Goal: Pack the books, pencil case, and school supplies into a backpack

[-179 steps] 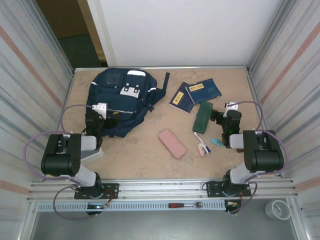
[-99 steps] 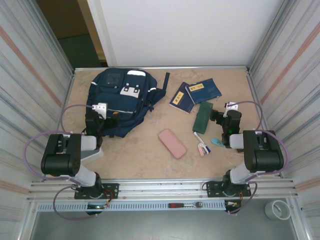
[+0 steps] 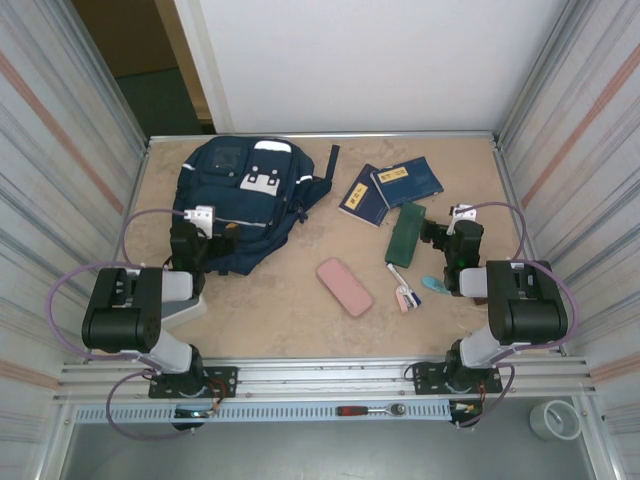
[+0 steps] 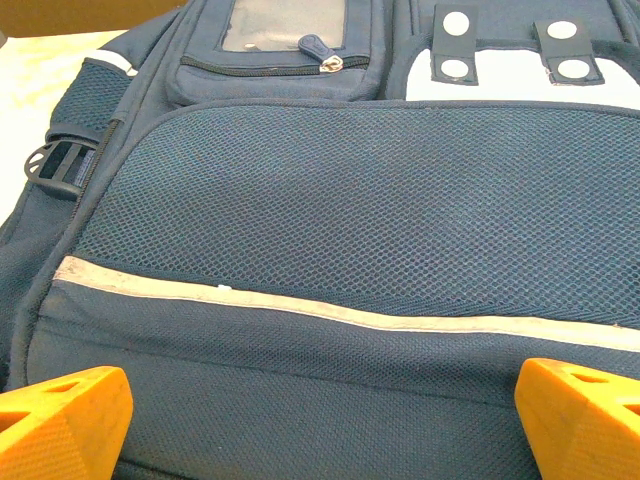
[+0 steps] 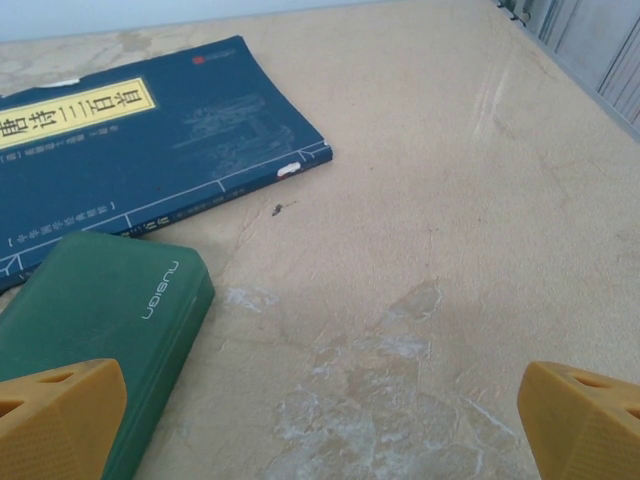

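Hands first: both are spread wide and hold nothing. Our left hand (image 4: 320, 415) hangs low over the near end of the backpack (image 3: 240, 195), with the mesh pocket and the white stripe right in front of it. The backpack lies flat on the left side of the worktop (image 3: 300, 325), with its top pointing away from us. The zips we can see look shut, so we think it has to be opened before anything goes in.

Our right hand (image 5: 320, 420) is on the other side, over bare worktop. The green pencil case (image 3: 407, 233) lies just to its left. Its long side runs away from us, nearly the same way the hand points. The two books (image 3: 362, 203) lie past the case, farther out and to the left, close together. The pens (image 3: 398, 280) and the small blue piece (image 3: 432, 285) lie nearer to us. The pink pencil case (image 3: 344, 287) lies in the middle of the worktop.

Our right arm is nearer to all these small things, and our left arm is nearer to the backpack. To take the green pencil case, we think the right hand must slide left.
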